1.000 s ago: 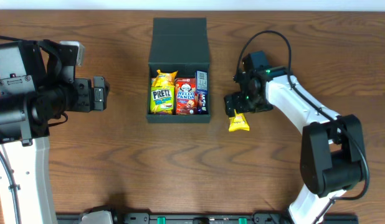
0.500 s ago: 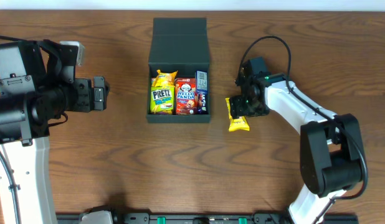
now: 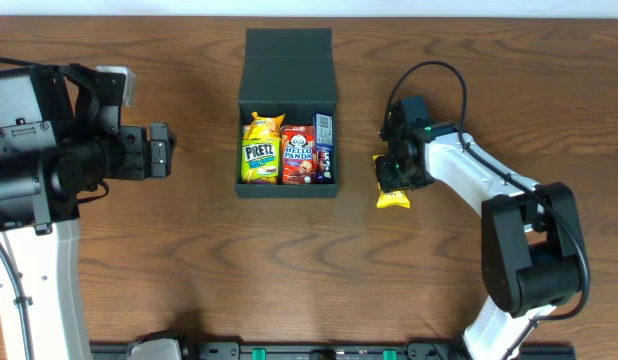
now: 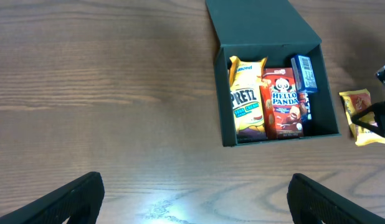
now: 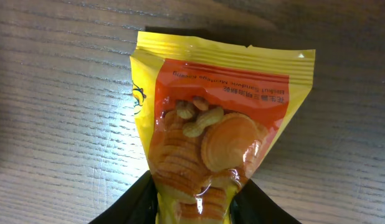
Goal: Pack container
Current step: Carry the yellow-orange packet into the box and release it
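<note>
Right gripper was down on the yellow snack packet, and the wrist view showed its fingers pressed against both sides of one end: clamped on it! The packet lay on the wooden table at 3 o'clock from the container, near it but apart. The container sat open, flap lid laid back toward 12 o'clock. A Pretz bag, a Hello Panda box and a slim blue box stood side by side inside. Out at 9 o'clock, well apart, the left gripper hung with fingers spread wide, holding nothing.
</note>
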{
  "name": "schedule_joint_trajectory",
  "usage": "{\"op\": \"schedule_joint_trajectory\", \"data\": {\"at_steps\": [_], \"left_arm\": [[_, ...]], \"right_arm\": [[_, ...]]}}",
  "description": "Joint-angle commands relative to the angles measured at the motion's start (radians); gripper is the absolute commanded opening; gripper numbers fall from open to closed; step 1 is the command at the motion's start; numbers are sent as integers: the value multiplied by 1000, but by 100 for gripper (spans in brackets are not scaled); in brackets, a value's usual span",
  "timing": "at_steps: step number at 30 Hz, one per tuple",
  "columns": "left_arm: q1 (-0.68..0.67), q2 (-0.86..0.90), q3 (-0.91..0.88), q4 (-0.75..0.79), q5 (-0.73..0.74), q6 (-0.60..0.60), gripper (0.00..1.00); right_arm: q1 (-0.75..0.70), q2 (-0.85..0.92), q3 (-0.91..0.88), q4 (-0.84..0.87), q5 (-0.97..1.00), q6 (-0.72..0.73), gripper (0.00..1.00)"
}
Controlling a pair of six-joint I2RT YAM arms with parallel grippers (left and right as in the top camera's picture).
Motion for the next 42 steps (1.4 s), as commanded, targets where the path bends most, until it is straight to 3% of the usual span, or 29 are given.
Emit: {"op": "schedule_joint_trajectory", "data": {"at_steps": [1, 10, 22, 30, 42], "left_arm": [[2, -3, 15, 3, -6, -8, 95], [2, -3, 15, 3, -6, -8, 95], [2, -3, 15, 3, -6, -8, 95], [2, -3, 15, 3, -6, -8, 95], [2, -3, 15, 3, -6, -8, 95]], "right_arm": [[13, -4, -8, 4, 14, 0, 33], [13, -5, 44, 20, 14, 0, 23], [34, -5, 307, -69, -37, 72, 14], [197, -5, 404, -17, -62, 161, 12], [411, -4, 399, 104, -23, 295, 8]]}}
